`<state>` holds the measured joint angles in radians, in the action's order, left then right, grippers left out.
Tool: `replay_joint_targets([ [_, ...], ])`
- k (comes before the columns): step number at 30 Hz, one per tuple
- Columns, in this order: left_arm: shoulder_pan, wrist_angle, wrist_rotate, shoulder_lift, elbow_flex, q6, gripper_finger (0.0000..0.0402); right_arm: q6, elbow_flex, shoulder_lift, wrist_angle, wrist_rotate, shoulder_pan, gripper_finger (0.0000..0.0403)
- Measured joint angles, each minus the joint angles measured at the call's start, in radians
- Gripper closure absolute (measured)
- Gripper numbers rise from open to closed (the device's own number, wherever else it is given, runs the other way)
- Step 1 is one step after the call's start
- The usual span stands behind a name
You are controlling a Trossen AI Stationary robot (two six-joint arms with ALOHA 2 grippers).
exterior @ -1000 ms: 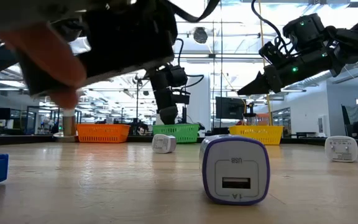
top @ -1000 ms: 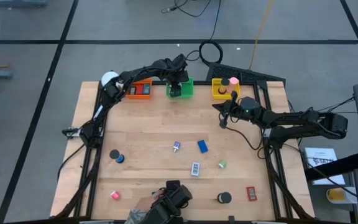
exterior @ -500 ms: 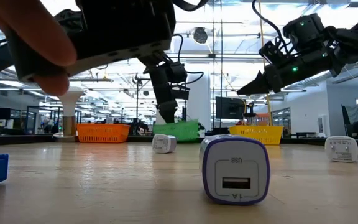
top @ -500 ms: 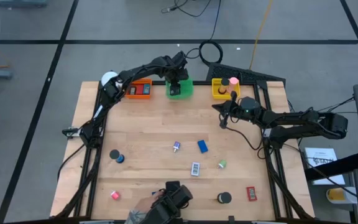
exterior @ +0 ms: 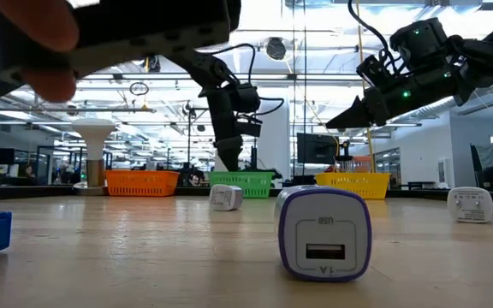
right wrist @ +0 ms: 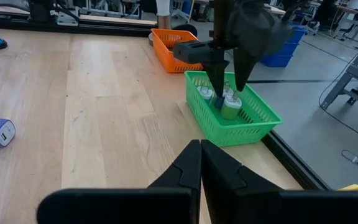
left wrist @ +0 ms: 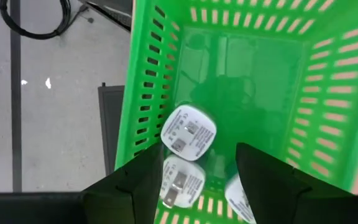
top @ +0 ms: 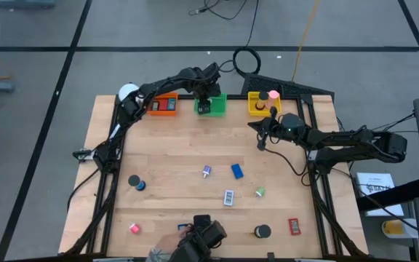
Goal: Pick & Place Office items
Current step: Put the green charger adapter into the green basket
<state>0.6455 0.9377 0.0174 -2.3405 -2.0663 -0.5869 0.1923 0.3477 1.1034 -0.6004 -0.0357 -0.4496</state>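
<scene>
My left gripper (top: 204, 105) (left wrist: 199, 155) points down into the green tray (top: 217, 103), open, with nothing between its fingers. Below it, white plug-shaped pieces (left wrist: 188, 132) (left wrist: 180, 180) lie on the tray's floor. My right gripper (top: 257, 129) (right wrist: 201, 149) hovers shut and empty above the table, near the yellow tray (top: 259, 105). On the wood lie a purple-white piece (top: 206, 172), a blue rectangle (top: 237, 171), a white piece (top: 228, 197), a green bit (top: 260, 192), two black rolls (top: 135, 182) (top: 262, 231), a pink bit (top: 134, 228) and a red rectangle (top: 294, 226).
An orange tray (top: 163, 105) with a red piece stands left of the green one. The yellow tray holds a pink roll (top: 273, 95). A white lamp (top: 127, 92) sits at the far left corner. A person's hand (exterior: 24, 38) holds a dark object at the near edge (top: 202, 234).
Near the table's near edge, the person's hand has lifted the dark object upward in front of the low camera. Both of my grippers have stayed in place, the left one open over the green tray.
</scene>
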Motion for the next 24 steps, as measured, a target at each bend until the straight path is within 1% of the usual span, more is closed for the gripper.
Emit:
replay_joint_targets([
  [4, 0.000, -0.005, 0.002, 0.017, 0.000, 0.053, 0.0198, 0.000, 0.000, 0.000, 0.000, 0.000, 0.000, 0.0403],
  [8, 0.000, -0.006, -0.026, 0.030, 0.000, 0.194, 0.0216, 0.000, 0.000, 0.000, -0.001, -0.020, 0.000, 0.0403],
  [13, 0.001, 0.007, -0.105, 0.027, 0.000, 0.479, 0.0269, 0.000, 0.000, 0.000, -0.001, -0.020, 0.000, 0.0403],
  [15, 0.001, -0.008, -0.114, 0.024, 0.000, 0.544, 0.0297, 0.000, 0.000, 0.000, -0.001, -0.020, 0.000, 0.0403],
  [21, 0.002, -0.094, -0.115, 0.022, 0.000, 0.617, 0.0382, 0.000, 0.000, 0.000, -0.002, -0.021, 0.000, 0.0403],
  [22, 0.004, -0.103, -0.114, 0.022, 0.000, 0.624, 0.0391, 0.000, 0.000, 0.000, -0.002, -0.021, 0.000, 0.0403],
  [24, 0.007, -0.115, -0.115, 0.021, 0.000, 0.642, 0.0397, -0.001, 0.000, 0.000, -0.002, -0.021, 0.000, 0.0403],
])
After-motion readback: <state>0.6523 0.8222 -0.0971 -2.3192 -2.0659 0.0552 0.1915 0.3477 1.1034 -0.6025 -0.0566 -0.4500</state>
